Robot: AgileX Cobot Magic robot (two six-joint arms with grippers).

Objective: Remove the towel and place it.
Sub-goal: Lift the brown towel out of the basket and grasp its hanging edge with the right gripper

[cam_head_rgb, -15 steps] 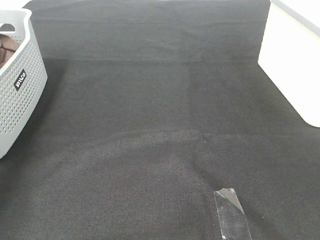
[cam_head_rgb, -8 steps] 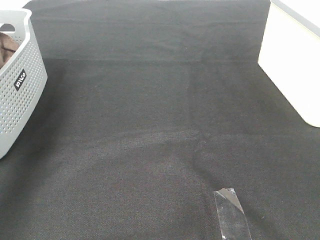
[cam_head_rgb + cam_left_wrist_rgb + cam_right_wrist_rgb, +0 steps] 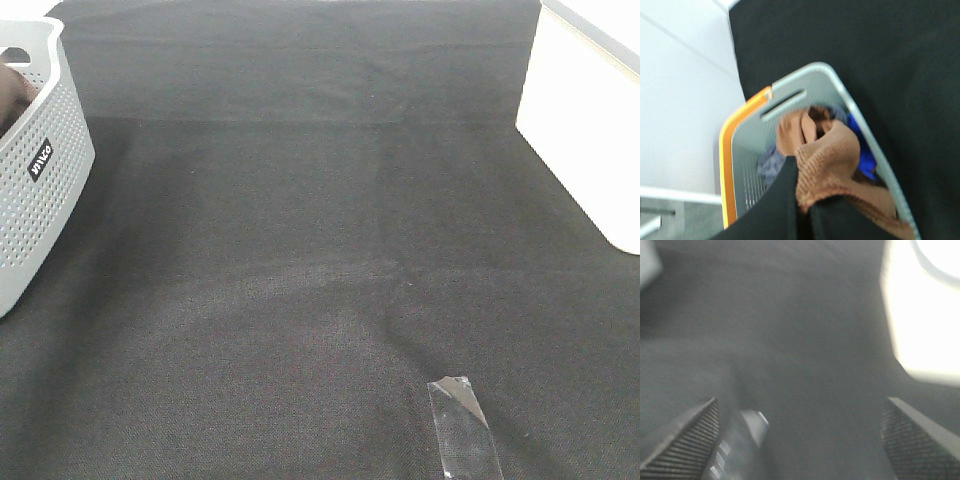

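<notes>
**Left gripper**, one. Seen in the left wrist view only. Jaws clenched on a fold of the towel.

**Towel**, one. Reddish-brown and bunched. It runs from the pinch into the basket just beyond the fingers. In the high view the towel is only a brown sliver behind the rim.

**Basket**, one. Grey, with an orange band on the rim in the wrist view. The high view gives the perforated outer wall of the basket with a black label.

**Other cloths**, two, both in the basket and in the wrist view only:
- blue cloth, beside the towel
- greyish cloth, on its other side

**Right gripper**, one. Seen in the right wrist view only. Jaws spread wide and holding nothing, ribbed pads over the mat.

**Clear strip**, one. Lies on the mat close by one pad, and the high view also shows the strip.

**White box**, one. Farther ahead of the gripper, off to one side. The box is in the high view too.
</notes>
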